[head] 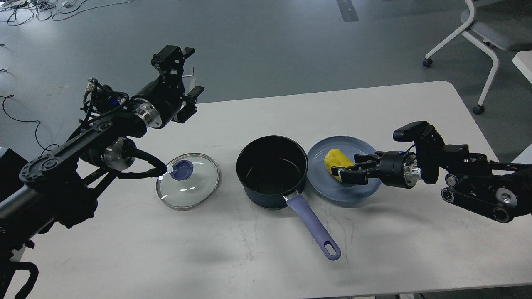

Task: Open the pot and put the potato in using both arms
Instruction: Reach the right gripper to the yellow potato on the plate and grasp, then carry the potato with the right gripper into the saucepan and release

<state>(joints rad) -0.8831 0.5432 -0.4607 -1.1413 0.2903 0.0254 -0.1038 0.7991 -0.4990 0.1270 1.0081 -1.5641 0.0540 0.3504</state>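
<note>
The dark pot (272,171) with a purple handle (312,227) stands open at the table's middle. Its glass lid (195,187) with a blue knob lies flat on the table to the pot's left. The yellow potato (334,159) lies on a blue plate (322,182) right of the pot. My right gripper (348,166) comes in low from the right, open, with its fingers on either side of the potato. I cannot tell whether they touch it. My left gripper (191,71) is open and empty, raised above the table's back left edge, away from the lid.
A white table (257,257) carries everything. A wheeled white chair (478,37) stands on the floor beyond the back right corner. Cables lie on the floor at the far left.
</note>
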